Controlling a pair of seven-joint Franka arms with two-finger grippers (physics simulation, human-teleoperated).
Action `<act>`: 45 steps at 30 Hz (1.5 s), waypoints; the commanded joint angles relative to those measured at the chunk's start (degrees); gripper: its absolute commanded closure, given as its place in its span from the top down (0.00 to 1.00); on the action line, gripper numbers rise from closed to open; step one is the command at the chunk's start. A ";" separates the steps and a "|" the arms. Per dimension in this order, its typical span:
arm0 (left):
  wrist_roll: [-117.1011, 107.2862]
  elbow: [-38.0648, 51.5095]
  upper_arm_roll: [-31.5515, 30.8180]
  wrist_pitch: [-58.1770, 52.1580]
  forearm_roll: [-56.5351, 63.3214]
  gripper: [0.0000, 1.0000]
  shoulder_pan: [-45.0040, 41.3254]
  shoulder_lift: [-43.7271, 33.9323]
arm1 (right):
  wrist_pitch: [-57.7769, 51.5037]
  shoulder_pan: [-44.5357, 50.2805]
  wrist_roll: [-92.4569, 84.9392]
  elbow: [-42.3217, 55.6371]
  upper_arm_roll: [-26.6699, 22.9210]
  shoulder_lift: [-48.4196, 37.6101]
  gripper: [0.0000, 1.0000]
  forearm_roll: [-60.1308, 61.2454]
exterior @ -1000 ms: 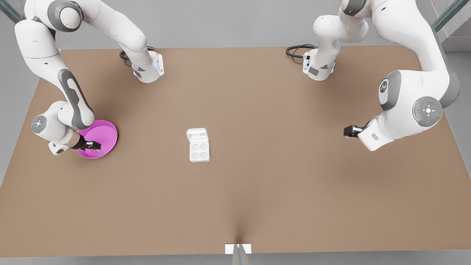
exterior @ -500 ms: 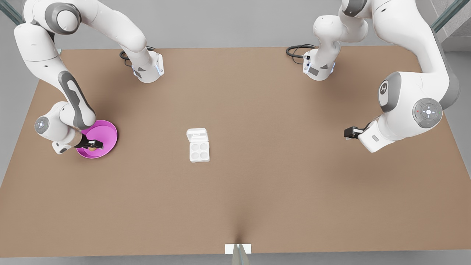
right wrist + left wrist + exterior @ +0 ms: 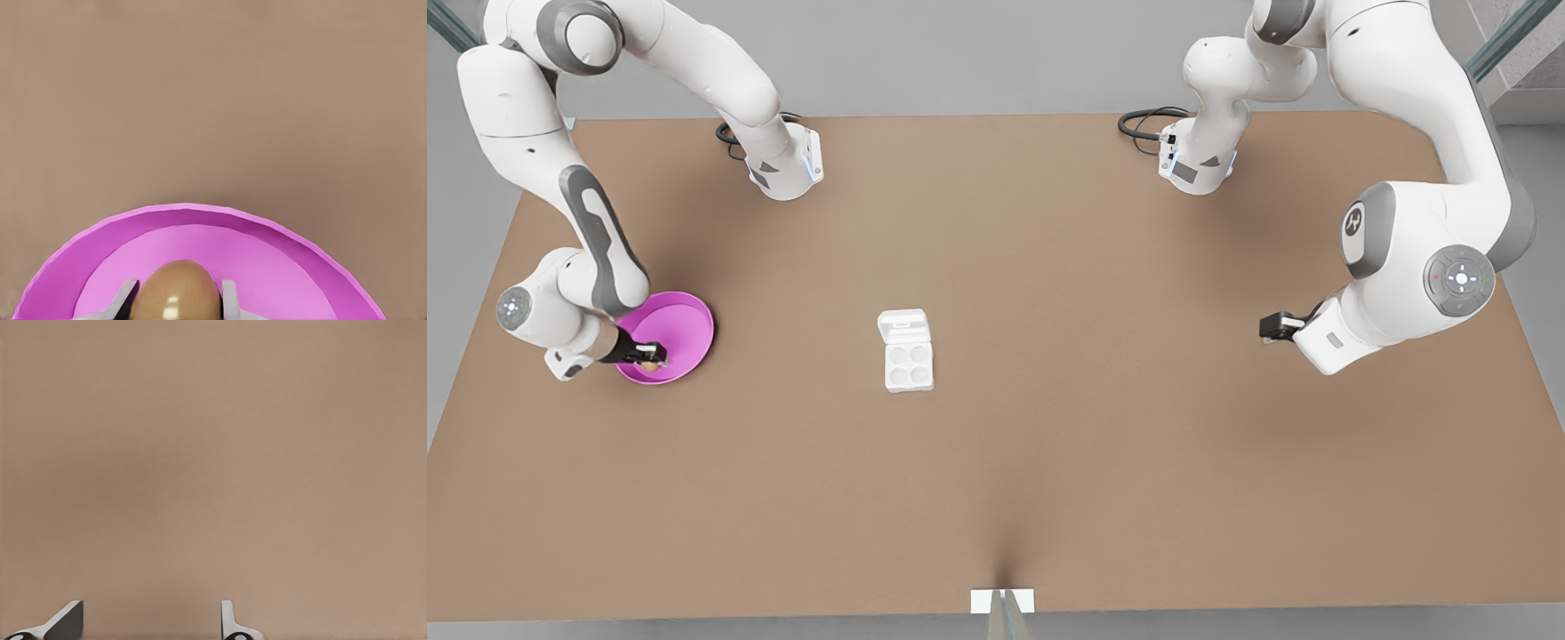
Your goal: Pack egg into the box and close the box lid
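The tan-brown egg (image 3: pixel 179 290) lies in the round pink plate (image 3: pixel 200 217) at the front view's left. My right gripper (image 3: pixel 177 299) is down in the plate (image 3: pixel 685 324), and its fingers (image 3: pixel 127 297) press against both sides of the egg (image 3: pixel 651 364), shut on it. The white box (image 3: pixel 909 364) sits at mid-table with four bare cups, its lid (image 3: pixel 903 325) standing open on the far side. My left gripper (image 3: pixel 1267 327) waits open over bare table at the front view's right, its fingertips (image 3: pixel 67 620) wide apart.
Both arm bases (image 3: pixel 787 164) (image 3: pixel 1196 160) stand at the table's far edge with black cables beside them. A small white bracket (image 3: pixel 1002 601) sits at the near edge. Bare brown tabletop (image 3: pixel 1094 356) lies between the plate, the box and the left gripper.
My right gripper has sunk lower into the plate and drawn in around the egg. The left arm has drifted slightly.
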 commanded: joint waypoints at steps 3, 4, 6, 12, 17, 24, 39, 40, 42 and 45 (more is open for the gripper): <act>-0.01 0.03 0.01 0.12 0.03 1.00 -0.09 -0.04 | -17.84 -0.16 10.67 4.79 8.22 -3.76 0.43 -0.59; -0.01 0.03 0.01 0.12 0.03 1.00 -0.09 -0.04 | -18.20 1.33 13.12 5.24 10.06 -3.67 0.43 -0.59; -0.01 0.03 0.01 0.12 0.03 1.00 -0.17 -0.04 | -21.01 4.67 19.72 8.93 14.82 -3.50 0.42 -0.59; -6.07 -0.59 0.01 -19.91 6.62 1.00 -20.91 -1.45 | -20.48 29.54 41.17 25.18 13.68 6.34 0.41 -0.85; -24.36 -1.03 -0.08 -22.90 4.08 1.00 -34.19 -1.45 | -17.67 45.28 57.34 31.52 8.58 11.53 0.41 -0.85; -48.52 -0.59 -0.26 -16.58 -7.87 1.00 -45.34 3.21 | -12.14 49.76 69.99 23.61 7.70 10.39 0.41 -1.11; -61.62 3.02 0.01 -7.79 -13.50 1.00 -49.04 10.42 | -8.62 47.65 73.60 12.10 9.63 4.15 0.42 -1.03; -61.71 3.02 0.01 -7.79 -13.50 1.00 -49.13 10.59 | -8.62 47.56 73.42 11.74 9.63 3.88 0.42 -1.03; -61.54 3.01 -0.08 -7.79 -13.50 1.00 -49.13 10.59 | -8.62 47.56 73.42 11.65 9.55 3.88 0.43 -1.03; -61.71 3.02 -0.08 -7.79 -13.50 1.00 -49.13 11.03 | -9.15 47.65 73.34 11.65 9.63 3.97 1.00 -1.03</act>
